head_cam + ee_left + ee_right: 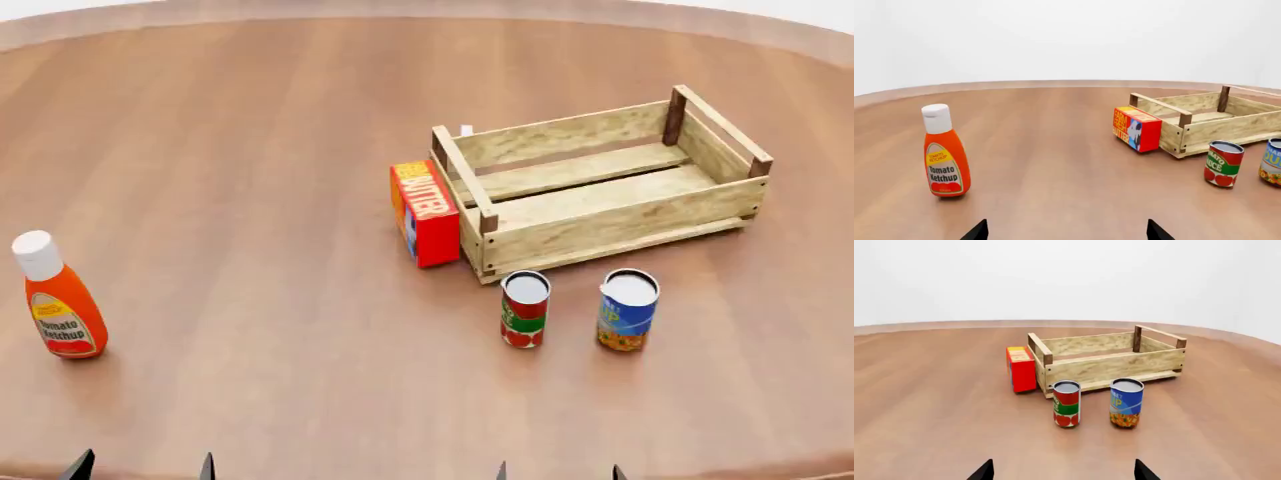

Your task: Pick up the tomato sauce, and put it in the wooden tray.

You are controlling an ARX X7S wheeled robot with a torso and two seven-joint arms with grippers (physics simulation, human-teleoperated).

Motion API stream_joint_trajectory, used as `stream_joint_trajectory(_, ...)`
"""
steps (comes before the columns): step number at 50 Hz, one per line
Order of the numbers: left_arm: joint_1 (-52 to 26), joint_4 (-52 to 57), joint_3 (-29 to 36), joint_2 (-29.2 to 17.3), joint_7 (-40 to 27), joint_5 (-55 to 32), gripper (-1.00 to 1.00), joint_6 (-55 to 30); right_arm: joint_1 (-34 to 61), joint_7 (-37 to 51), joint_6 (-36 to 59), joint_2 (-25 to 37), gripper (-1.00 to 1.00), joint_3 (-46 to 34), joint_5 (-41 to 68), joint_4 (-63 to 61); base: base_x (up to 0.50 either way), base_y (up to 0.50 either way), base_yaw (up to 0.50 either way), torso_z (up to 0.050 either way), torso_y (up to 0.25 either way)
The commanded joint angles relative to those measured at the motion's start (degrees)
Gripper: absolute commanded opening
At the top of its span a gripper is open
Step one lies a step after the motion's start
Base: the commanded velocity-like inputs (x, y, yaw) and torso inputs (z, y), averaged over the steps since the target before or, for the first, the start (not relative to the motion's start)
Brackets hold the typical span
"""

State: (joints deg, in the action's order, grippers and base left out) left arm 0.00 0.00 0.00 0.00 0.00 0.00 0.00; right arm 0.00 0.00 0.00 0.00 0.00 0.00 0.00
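Head view gives me the clearest read: the tomato sauce (525,309), a small cylindrical can with a red and green label and a silver-white top, stands upright on the brown wooden table (240,150), just in front of the near long wall of the wooden tray (603,222), a large light-wood slatted crate with darker corner posts. Nothing lies inside that crate as far as I can see. Just beside the sauce, on its right, stands a blue-and-yellow can (627,309), close to it but not touching. A red and orange butter box (424,212) rests against the crate's left end. Well apart, far out on my left, an orange ketchup bottle with a white cap (58,296) stands alone. My right gripper (1062,471) shows only its two dark fingertips, spread wide with nothing between them, and the sauce can sits almost straight ahead of it in the right wrist view. My left gripper (1065,231) is likewise spread and holding nothing. I judge the task barely begun: the can is untouched, so the reach, the grasp, the lift and the drop into the crate all remain.
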Motion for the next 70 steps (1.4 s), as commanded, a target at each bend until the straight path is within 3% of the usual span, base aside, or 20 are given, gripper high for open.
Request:
stream_joint_trajectory(1,0.00,0.03,1.21,-1.04,-1.21,-1.04,1.00,-0.01,-0.29,1.30,0.52,0.98,1.00,-1.29,0.97,-0.82,0.00,0.00,0.00,0.000,0.000)
stream_joint_trajectory(51,0.11,0.07,6.73,-5.79,-5.54,-6.06,1.00,1.66,0.27,6.37,2.21,5.60,1.00,-6.17,7.52,-1.69,0.00,0.00,0.00,0.000,0.000)
stream_joint_trajectory(70,0.12,0.34,7.96,-6.76,-6.52,-7.19,1.00,2.30,0.37,7.54,1.75,6.71,1.00,-7.45,8.39,-1.71,0.47,0.00,0.00,0.000,0.000)
